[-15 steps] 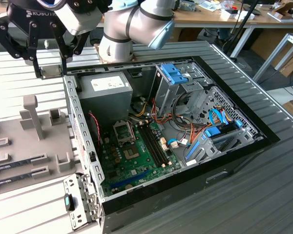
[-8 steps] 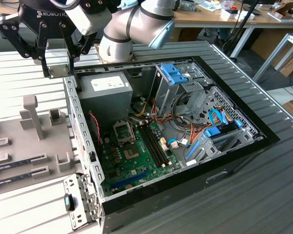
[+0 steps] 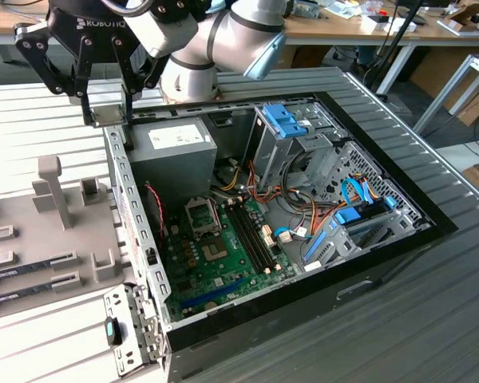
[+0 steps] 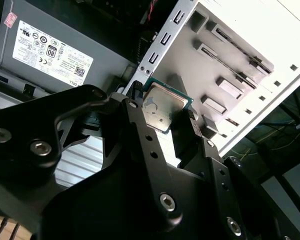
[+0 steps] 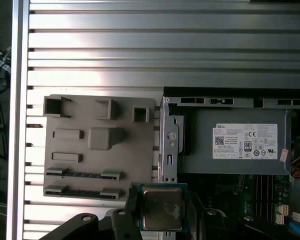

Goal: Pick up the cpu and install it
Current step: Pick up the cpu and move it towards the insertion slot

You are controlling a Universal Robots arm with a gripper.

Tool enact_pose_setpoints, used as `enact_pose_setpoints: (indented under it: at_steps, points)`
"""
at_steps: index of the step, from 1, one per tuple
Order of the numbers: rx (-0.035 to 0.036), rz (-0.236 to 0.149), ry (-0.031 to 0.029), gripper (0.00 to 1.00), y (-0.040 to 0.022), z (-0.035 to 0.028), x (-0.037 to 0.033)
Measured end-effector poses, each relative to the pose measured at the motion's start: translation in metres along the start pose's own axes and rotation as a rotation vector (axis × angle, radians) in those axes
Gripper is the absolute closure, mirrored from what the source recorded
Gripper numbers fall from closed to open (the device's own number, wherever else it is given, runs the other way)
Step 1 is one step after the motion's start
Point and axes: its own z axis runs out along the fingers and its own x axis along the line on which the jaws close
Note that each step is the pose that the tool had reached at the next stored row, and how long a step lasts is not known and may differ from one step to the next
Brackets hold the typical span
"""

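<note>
Gripper (image 4: 161, 110) clamped on the cpu (image 4: 165, 100), chip pinched by its edges btwn the two fingers, metal top facing both wrist cams. It hangs above the case wall (image 3: 121, 179) beside the power supply (image 3: 176, 148), prob. clear of both. Grey tray (image 3: 48, 239) just outside the wall; motherboard (image 3: 215, 259) lies open inside.

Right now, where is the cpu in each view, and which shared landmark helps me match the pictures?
Exterior view: the cpu is held in the gripper, at the exterior view's upper left, above the case's corner.
Second wrist view: the cpu sits between the black fingers, in front of the grey tray.
First wrist view: the cpu is next to the tray's long slots.
Shared landmark: the power supply's white label.
</note>
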Motion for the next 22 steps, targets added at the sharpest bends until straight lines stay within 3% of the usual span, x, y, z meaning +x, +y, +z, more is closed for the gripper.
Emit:
enact_pose_setpoints:
  at_steps: [22]
  points:
    - [-0.0001, 0.000, -0.0001, 0.53, -0.0105, 0.0022, -0.0289]
